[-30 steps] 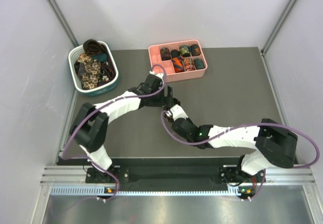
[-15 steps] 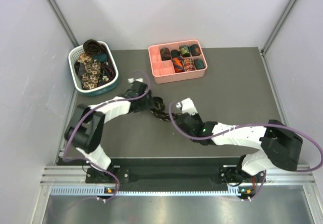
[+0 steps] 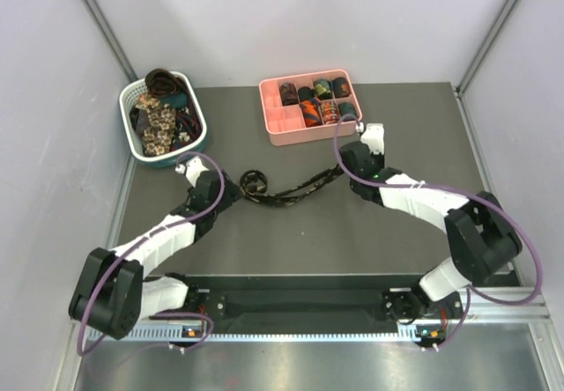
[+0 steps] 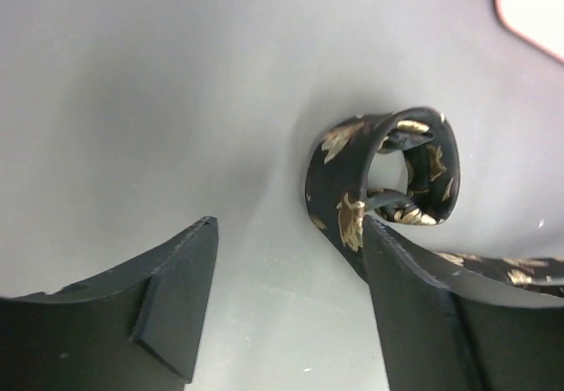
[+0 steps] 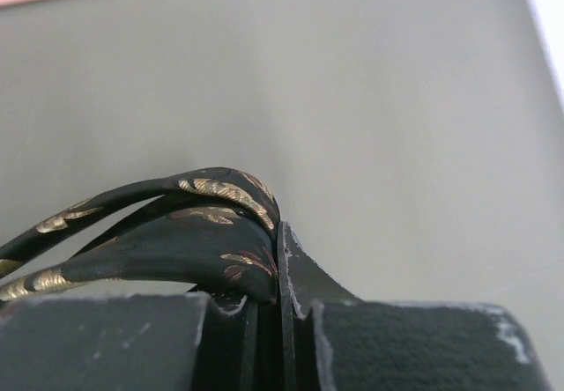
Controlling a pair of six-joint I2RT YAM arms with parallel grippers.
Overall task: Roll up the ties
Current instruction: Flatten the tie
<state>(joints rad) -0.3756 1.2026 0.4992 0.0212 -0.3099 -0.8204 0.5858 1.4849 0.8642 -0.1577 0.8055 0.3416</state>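
The table (image 3: 397, 232) is carrying everything, and most of the risk is sitting in the stretch between the two hands. Beyond the left gripper (image 4: 289, 232), up and to its left, the slotted basket (image 3: 125, 118) is holding a heap of loose ties (image 3: 159, 122). Just beyond the right gripper (image 5: 278, 232), the pink tray (image 3: 291, 136) is holding finished rolls (image 3: 322, 100).

One dark tie (image 3: 300, 190) with a gold leaf print is lying on the table between the two grippers. Its far end is being pinched in the right gripper, whose jaws are closed hard on a doubled fold of the cloth. Its near end is curling into a small coil (image 4: 388, 175) just ahead of the left gripper's right-hand finger (image 4: 414, 312). The cloth seems to be brushing that finger, though I cannot tell for certain.

The left gripper's jaws are standing wide apart, gripping nothing. So, as I judge it, nothing is pinning the coil. It is looking loose, with daylight showing through its middle.

Here is what I am worrying about. If the right gripper is pulling away from the left one, the strip is going to tighten and drag the coil open. If the left gripper is closing from where it is, the coil is lying off to one side of its gap, so the jaws may be shutting on air or nudging the roll over. And the slippery cloth may be sliding out of the right gripper's pinch.
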